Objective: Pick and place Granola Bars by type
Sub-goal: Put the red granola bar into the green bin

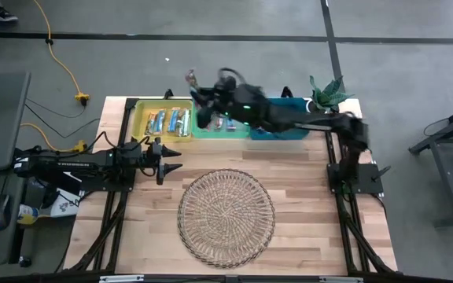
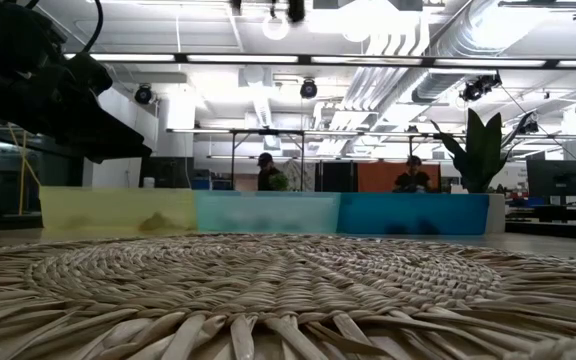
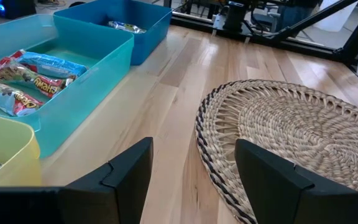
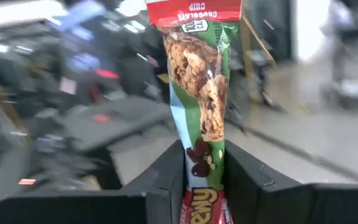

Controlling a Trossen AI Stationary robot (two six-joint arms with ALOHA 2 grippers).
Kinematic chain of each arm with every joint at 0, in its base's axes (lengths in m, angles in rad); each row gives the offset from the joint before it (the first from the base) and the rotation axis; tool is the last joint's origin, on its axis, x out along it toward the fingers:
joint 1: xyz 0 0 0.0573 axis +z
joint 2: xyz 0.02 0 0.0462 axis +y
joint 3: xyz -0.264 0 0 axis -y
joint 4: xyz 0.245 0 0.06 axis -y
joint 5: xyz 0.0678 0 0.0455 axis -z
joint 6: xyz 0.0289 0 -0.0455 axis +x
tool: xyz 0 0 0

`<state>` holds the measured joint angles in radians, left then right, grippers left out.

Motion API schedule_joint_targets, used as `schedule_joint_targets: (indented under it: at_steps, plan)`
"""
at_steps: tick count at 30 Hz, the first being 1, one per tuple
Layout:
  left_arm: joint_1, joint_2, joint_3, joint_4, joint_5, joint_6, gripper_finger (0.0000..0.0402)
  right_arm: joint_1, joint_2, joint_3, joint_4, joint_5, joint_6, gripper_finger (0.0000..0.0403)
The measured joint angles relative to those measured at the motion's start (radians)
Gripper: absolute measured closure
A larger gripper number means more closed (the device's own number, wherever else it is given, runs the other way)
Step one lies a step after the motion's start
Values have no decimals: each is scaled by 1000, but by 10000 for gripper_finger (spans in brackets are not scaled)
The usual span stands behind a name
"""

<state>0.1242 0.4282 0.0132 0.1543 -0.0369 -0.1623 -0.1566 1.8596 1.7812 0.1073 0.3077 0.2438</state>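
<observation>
Inspector: State the position of the item under handling.

Arm: One chocolate-chip granola bar, red and green wrapper, stands clamped between my right gripper's fingers. The bar points away from the wrist, its red end farthest out. My right gripper hangs above the far edge of the green bin, raised off the table.

Inspector: And the rest of the bars?

Arm: Sorted into the row of three bins along the table's far edge. The yellow bin holds the silvery-blue bars. The green bin carries red multicoloured bars. At least one bar in a wrapper whose colour I cannot make out lies in the blue bin — around its middle.

Inspector: Left side?

Arm: My left gripper waits low over the bare wood, just in front of the yellow bin, fingers apart and holding nothing. The round wicker tray lies beside it, at mid-table — nothing on it.

Inspector: Surroundings?

Arm: A potted plant stands at the far right corner, beside the blue bin. Two people show in the room beyond.
</observation>
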Motion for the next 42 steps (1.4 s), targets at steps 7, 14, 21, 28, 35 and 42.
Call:
schedule_joint_targets:
  at_steps: [7,14,21,28,35,42]
  plan:
    - [0,0,0,0,0,0,177,-53,187,91,-262,129,225,320]
    - [0,0,0,0,0,0,177,-95,243,-87,-319,215,600,320]
    - [0,0,0,0,0,0,177,-147,244,-324,-220,196,887,320]
    - [0,0,0,0,0,0,177,-172,241,-393,-66,164,804,320]
    - [0,0,0,0,0,0,177,-180,241,-393,-53,166,787,320]
    - [0,0,0,0,0,0,177,-187,242,-393,-40,145,763,313]
